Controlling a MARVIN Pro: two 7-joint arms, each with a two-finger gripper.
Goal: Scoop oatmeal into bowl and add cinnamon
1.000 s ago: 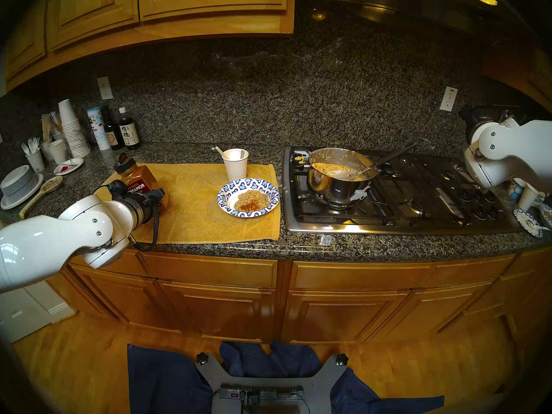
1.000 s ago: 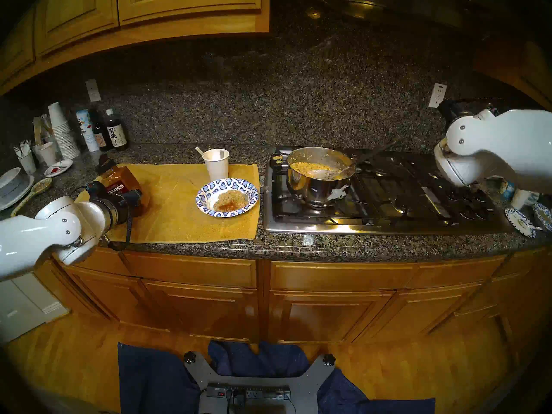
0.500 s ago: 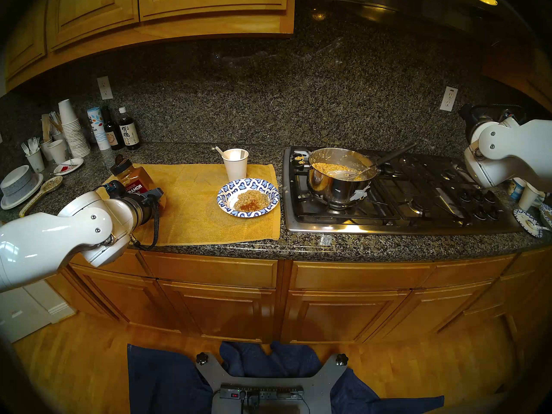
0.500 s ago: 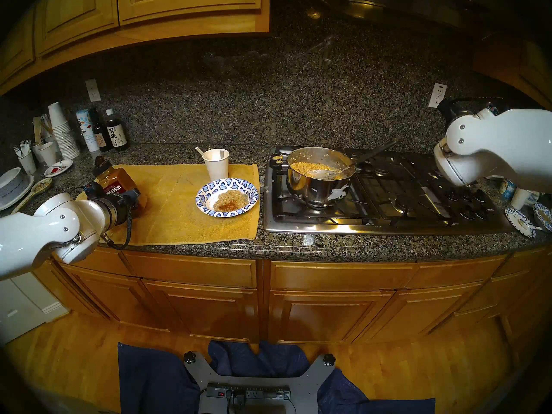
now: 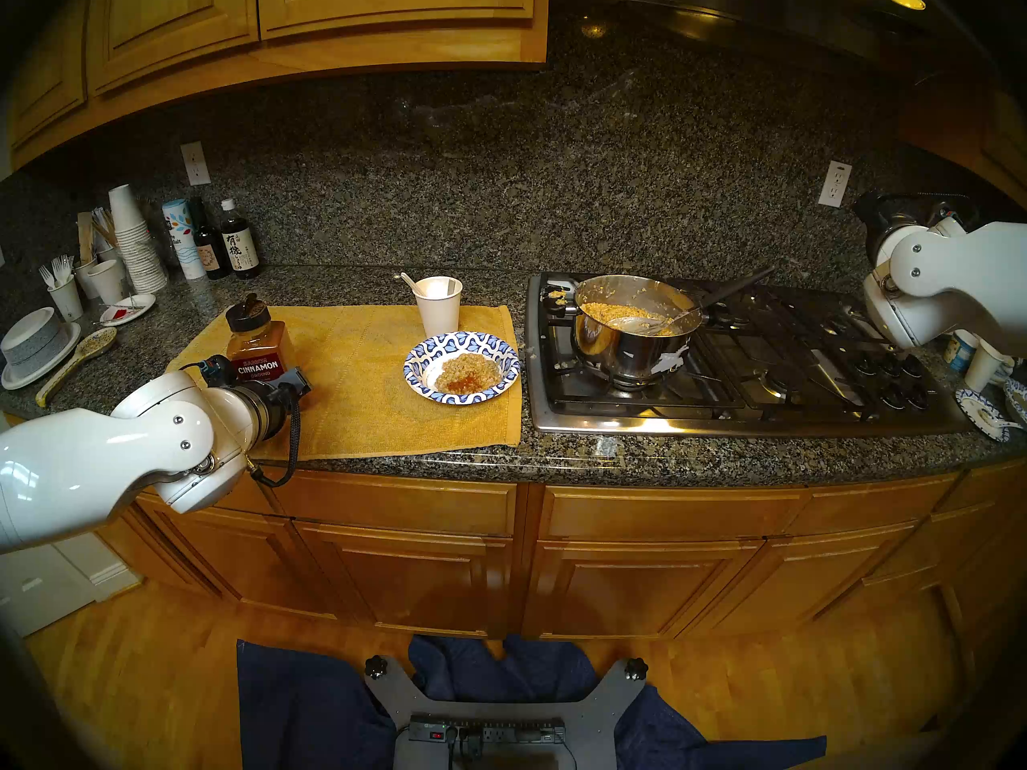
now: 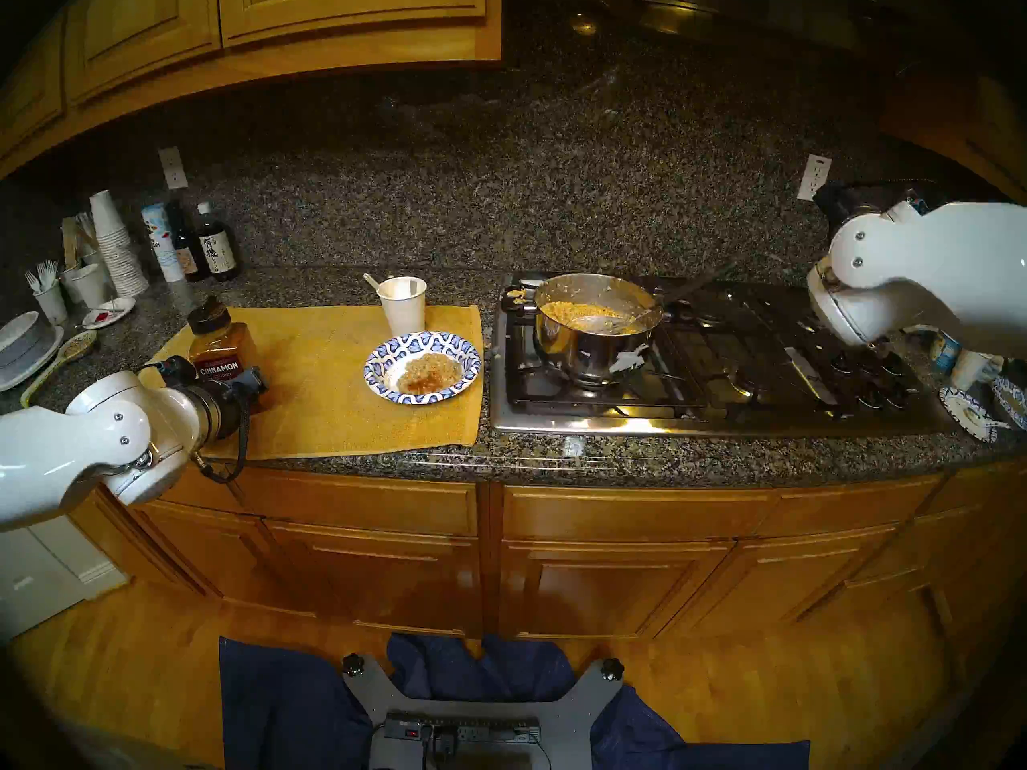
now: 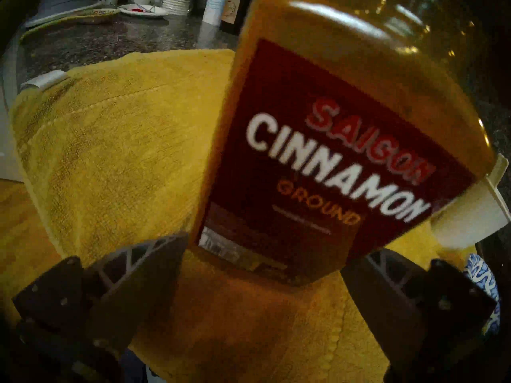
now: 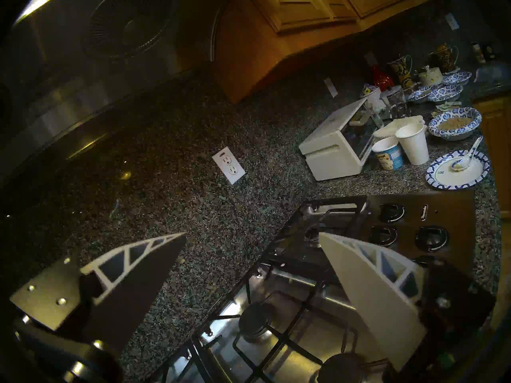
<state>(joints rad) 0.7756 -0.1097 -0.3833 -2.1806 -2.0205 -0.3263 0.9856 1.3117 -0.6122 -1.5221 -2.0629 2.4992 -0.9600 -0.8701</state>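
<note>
The cinnamon jar stands upright on the yellow towel, black cap up and label facing me. My left gripper is open, one finger on each side of the jar's base with a small gap at each side. The blue-patterned bowl sits at the towel's right end and holds oatmeal with a red-brown powder patch. More oatmeal is in the steel pot on the stove. My right gripper is open and empty above the stove's back right.
A white paper cup with a spoon stands just behind the bowl. A ladle lies in the pot. Bottles, stacked cups and a grey bowl crowd the left counter. Cups and plates sit at the far right.
The cinnamon jar went from tilted in my left gripper to standing upright on the towel. The left gripper opened and let go of it. The right arm has not moved.
</note>
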